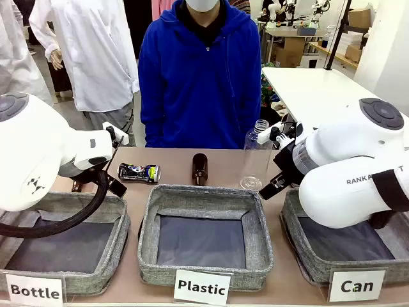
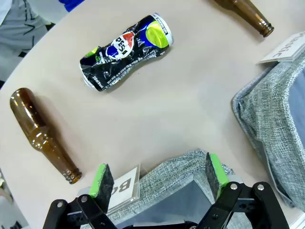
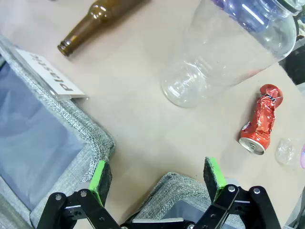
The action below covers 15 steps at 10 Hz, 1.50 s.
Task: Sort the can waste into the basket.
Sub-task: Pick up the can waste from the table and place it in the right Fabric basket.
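Nearest us, three grey baskets stand in a row: the Bottle basket, the Plastic basket and the Can basket. The Can basket looks empty, so we judge that nothing is sorted yet. Over the basket rims, the left jaws and the right jaws both stand wide and hold nothing. Farther out on the bench we count two cans to move. The dark can lies beyond the Bottle basket, and the red can lies near a clear bottle. We also count two brown bottles.
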Each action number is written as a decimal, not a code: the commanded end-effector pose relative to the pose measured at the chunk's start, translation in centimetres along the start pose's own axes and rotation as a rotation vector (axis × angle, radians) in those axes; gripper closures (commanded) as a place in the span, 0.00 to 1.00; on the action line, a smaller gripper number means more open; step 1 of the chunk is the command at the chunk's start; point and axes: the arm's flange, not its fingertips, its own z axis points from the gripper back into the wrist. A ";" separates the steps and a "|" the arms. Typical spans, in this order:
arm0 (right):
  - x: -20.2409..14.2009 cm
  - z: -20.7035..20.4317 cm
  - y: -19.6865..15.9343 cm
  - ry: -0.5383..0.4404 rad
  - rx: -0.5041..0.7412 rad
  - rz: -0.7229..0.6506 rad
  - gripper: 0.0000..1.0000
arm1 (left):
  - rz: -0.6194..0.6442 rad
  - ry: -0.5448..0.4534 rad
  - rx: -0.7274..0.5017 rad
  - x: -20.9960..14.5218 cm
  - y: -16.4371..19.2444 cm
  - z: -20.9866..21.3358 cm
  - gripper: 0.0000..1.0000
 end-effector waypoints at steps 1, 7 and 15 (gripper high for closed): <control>0.0 0.0 0.0 0.000 0.000 0.000 0.00 | 0.000 0.000 0.000 0.0 0.0 0.0 0.00; 0.0 0.0 0.0 0.000 0.000 0.000 0.00 | 0.000 0.000 0.000 0.0 0.0 0.0 0.00; 0.0 0.0 0.0 0.000 0.000 0.000 0.00 | 0.000 0.000 0.000 0.0 0.0 0.0 0.00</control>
